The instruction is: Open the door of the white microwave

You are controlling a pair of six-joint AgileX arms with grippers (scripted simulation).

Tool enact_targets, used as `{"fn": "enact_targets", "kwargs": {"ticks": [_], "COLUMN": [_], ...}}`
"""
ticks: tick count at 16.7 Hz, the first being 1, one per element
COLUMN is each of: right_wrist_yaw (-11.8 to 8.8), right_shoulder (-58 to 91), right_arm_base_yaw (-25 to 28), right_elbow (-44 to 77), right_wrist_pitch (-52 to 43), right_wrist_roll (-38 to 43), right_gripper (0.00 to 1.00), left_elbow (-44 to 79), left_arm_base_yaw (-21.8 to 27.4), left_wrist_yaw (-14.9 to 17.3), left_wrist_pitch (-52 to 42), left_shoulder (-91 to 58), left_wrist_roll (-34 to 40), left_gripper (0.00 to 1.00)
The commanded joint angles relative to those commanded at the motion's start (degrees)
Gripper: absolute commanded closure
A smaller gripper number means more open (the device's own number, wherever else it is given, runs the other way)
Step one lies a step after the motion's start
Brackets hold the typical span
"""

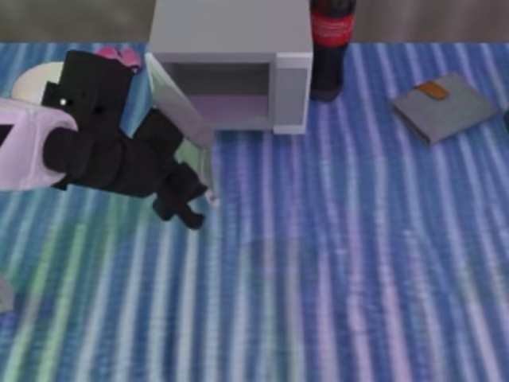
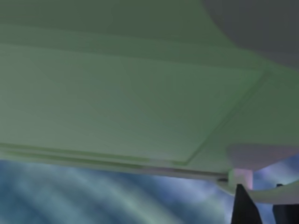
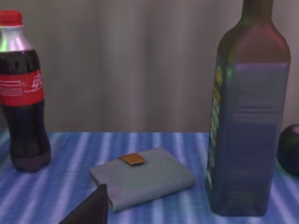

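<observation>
White microwave [image 1: 231, 32] at the table's far edge, left of centre, largest thing in view. Cavity exposed; narrow control panel on its right side.

The door [image 1: 181, 107] is already swung well out on its left hinge, angled toward the near right. In the left wrist view its pale outer face [image 2: 117, 107] fills almost everything.

Left arm reaches in from the left; left gripper [image 1: 191, 203] sits at the door's free edge, by the handle. Dark fingertips [image 2: 245, 207] show just under the handle in the wrist view, but I cannot tell whether they are clamped on it or merely touching.

Cola bottle [image 1: 332, 44] stands just right of the microwave. Grey wallet [image 1: 445, 106] lies further right. Right wrist view adds a tall dark glass bottle [image 3: 245, 116].

Right gripper not visible from above.

Risk, as I judge it: pulling straight instead of along the hinge arc could slip the fingers off the handle, or drag the microwave forward.
</observation>
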State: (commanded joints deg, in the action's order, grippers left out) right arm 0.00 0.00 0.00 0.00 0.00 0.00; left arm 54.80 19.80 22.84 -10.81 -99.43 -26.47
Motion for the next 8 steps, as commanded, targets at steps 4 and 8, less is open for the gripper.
{"fn": "enact_targets", "kwargs": {"ticks": [4, 8], "right_wrist_yaw": [0.0, 0.0], "right_shoulder": [0.0, 0.0], "right_arm_base_yaw": [0.0, 0.0], "right_elbow": [0.0, 0.0], "right_wrist_pitch": [0.0, 0.0], "right_wrist_roll": [0.0, 0.0], "right_gripper": [0.0, 0.0], "left_elbow": [0.29, 0.27], "left_arm_base_yaw": [-1.34, -1.77], "left_wrist_yaw": [1.57, 2.05], "left_wrist_pitch": [-1.09, -1.54], "left_shoulder": [0.2, 0.18], "left_wrist_roll": [-2.77, -3.64], "left_gripper": [1.0, 1.0]}}
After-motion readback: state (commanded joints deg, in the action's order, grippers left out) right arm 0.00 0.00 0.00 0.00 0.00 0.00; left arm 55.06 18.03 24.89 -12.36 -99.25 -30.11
